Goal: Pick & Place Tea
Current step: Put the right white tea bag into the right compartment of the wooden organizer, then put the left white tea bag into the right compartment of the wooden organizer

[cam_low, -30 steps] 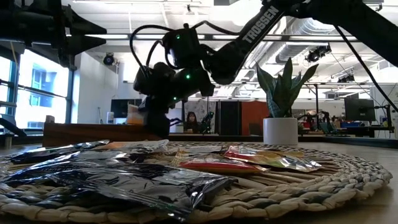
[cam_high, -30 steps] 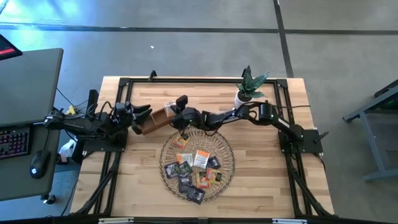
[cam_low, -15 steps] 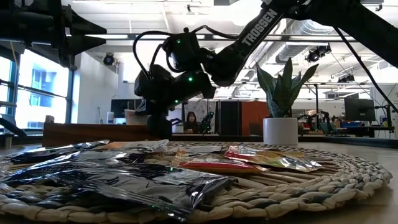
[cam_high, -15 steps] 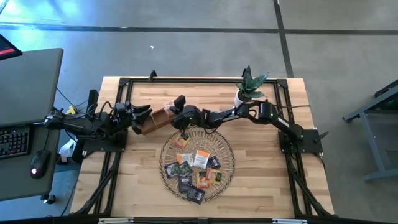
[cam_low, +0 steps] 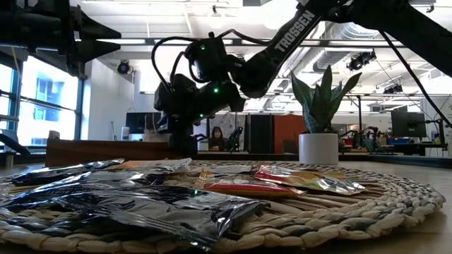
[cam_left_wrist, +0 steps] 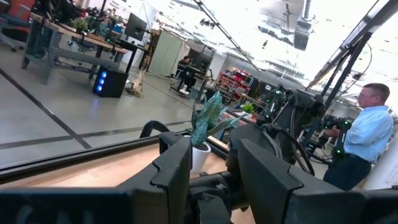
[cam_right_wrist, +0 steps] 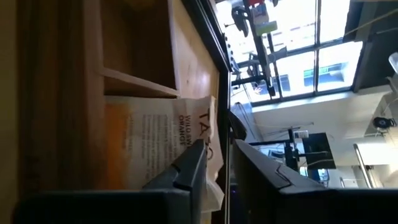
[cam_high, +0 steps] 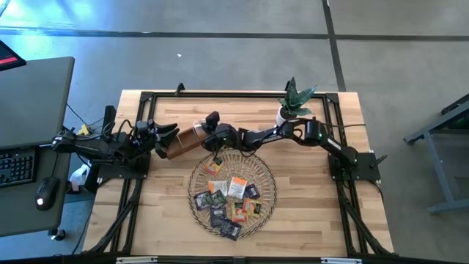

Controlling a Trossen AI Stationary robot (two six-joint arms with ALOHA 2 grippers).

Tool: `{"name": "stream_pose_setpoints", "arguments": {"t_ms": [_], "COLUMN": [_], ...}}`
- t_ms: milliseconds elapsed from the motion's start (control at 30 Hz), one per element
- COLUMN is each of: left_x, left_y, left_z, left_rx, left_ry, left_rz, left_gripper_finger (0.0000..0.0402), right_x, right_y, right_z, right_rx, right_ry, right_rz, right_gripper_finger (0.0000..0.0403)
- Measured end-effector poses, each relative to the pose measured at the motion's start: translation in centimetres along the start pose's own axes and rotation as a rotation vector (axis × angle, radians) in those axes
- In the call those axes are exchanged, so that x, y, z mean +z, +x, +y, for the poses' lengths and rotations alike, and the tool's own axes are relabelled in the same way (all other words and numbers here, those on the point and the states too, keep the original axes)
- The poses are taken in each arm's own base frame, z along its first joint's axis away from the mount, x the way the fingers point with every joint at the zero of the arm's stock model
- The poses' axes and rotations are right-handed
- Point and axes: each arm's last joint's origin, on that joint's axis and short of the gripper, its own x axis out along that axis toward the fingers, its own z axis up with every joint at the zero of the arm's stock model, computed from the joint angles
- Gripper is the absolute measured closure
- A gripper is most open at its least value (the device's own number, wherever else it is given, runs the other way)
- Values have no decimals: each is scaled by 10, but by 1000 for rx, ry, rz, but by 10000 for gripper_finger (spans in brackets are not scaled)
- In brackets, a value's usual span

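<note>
The tea sachets (cam_high: 231, 194) lie in a heap on the round wicker tray (cam_high: 193, 192), near the table's middle; they fill the foreground of the low view (cam_low: 282, 182). The brown wooden compartment box (cam_high: 183, 141) stands just beyond the tray toward the left. My right gripper (cam_high: 207, 134) reaches down into the box (cam_right_wrist: 130, 43), opening to let go of a white-and-orange sachet (cam_right_wrist: 155, 143). My left gripper (cam_high: 166, 139) is open at the box's left end, with nothing between its fingers (cam_left_wrist: 214, 174). Whether it touches the box, I cannot tell. My right gripper is letting go of the white-and-orange sachet at one edge (cam_right_wrist: 205, 127), beside the printed lettering. The fingers come from the side, pointing slightly down into the box. The sachet lies flat against the inside of a compartment, next to a wooden divider (cam_right_wrist: 137, 84).
A potted plant (cam_high: 293, 103) in a white pot (cam_low: 318, 148) stands by the table's far right corner. A black frame (cam_high: 234, 94) runs round the table's edges. Bare wood shows to the left and right of the tray. A person (cam_left_wrist: 367, 137) stands beyond the table.
My right gripper has begun to let go of the white-and-orange sachet in the wooden box. A second ago the sachet showed above the box wall in the low view; it still shows there now. The left arm has kept still.
</note>
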Motion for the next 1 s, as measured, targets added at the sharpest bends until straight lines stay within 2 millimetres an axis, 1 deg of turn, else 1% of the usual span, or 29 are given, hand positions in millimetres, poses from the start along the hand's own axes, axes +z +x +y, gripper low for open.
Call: {"name": "stream_pose_setpoints", "arguments": {"t_ms": [133, 233, 367, 433, 567, 633, 733, 900, 1000], "left_x": [0, 0, 0, 0, 0, 0, -1, -1, -2], "left_y": [0, 0, 0, 0, 0, 0, 0, 0, 0], "left_z": [0, 0, 0, 0, -1, -1, -2, -3, -4], "left_rx": [0, 0, 1, 1, -19, -34, -56, -105, -130], "left_ry": [0, 0, 1, 3, -3, -3, -3, -15, -43], "left_rz": [0, 0, 1, 3, 7, 11, 19, 38, 50], "left_gripper_finger": [266, 266, 266, 266, 266, 266, 266, 266, 266], "right_x": [5, 11, 28, 37, 55, 61, 65, 70, 78], "right_y": [-2, -8, -25, -36, -68, -87, -116, -157, -173], "right_z": [2, -3, -27, -38, -62, -72, -80, -80, -70], "right_rx": [-5, -42, -85, -66, 32, 118, 337, 821, 1076], "right_ry": [-5, -6, -31, -30, 7, 28, 105, 269, 341], "right_rz": [4, 53, 74, 64, 49, 36, -15, -164, -264], "right_gripper_finger": [294, 285, 286, 289, 299, 304, 312, 328, 340]}}
